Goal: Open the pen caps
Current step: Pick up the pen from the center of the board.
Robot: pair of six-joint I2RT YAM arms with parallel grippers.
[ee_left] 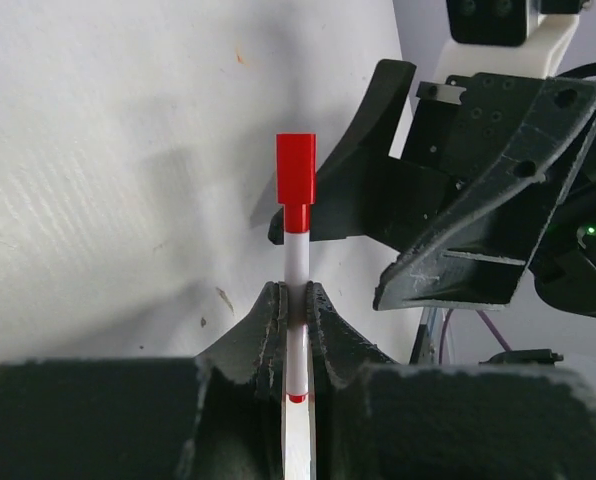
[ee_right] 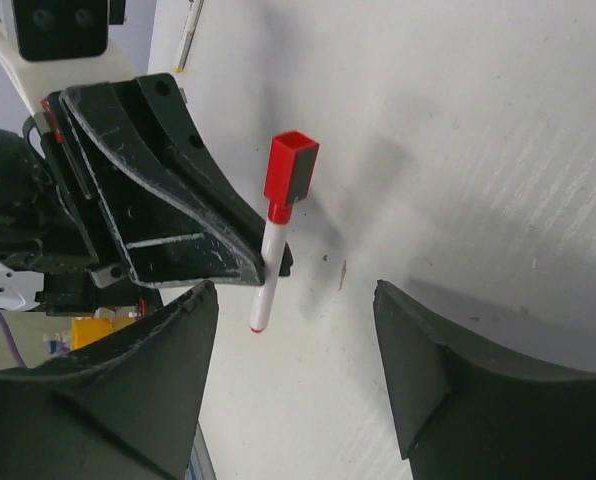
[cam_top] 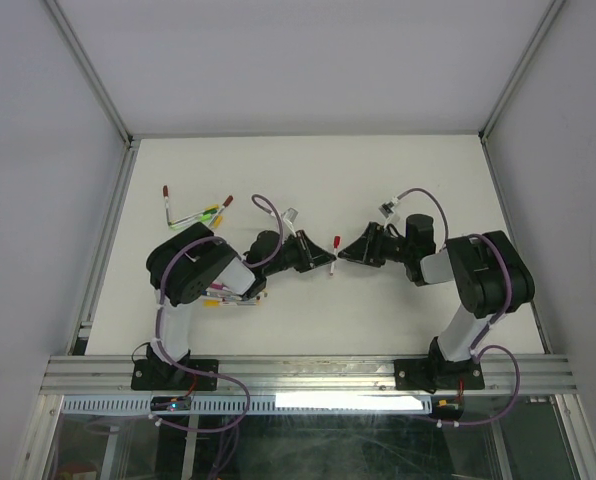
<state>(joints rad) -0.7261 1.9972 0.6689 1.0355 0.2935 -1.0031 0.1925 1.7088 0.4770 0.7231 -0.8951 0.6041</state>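
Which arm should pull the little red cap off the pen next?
Right. The left gripper is shut on the thin white plastic pen, so it is busy. The right gripper is open, facing the small red plastic cap, not yet touching it.

A black left gripper (cam_top: 324, 256), clamping a thin white pen (ee_left: 296, 262) with a red square plastic cap (ee_left: 296, 168), is blocking the middle. The black right gripper (cam_top: 350, 252), fingers spread, is facing the cap close by. Loose white pens (cam_top: 210, 212) are crowding the far left; open white tabletop (cam_top: 408, 170) is stretching far and right.
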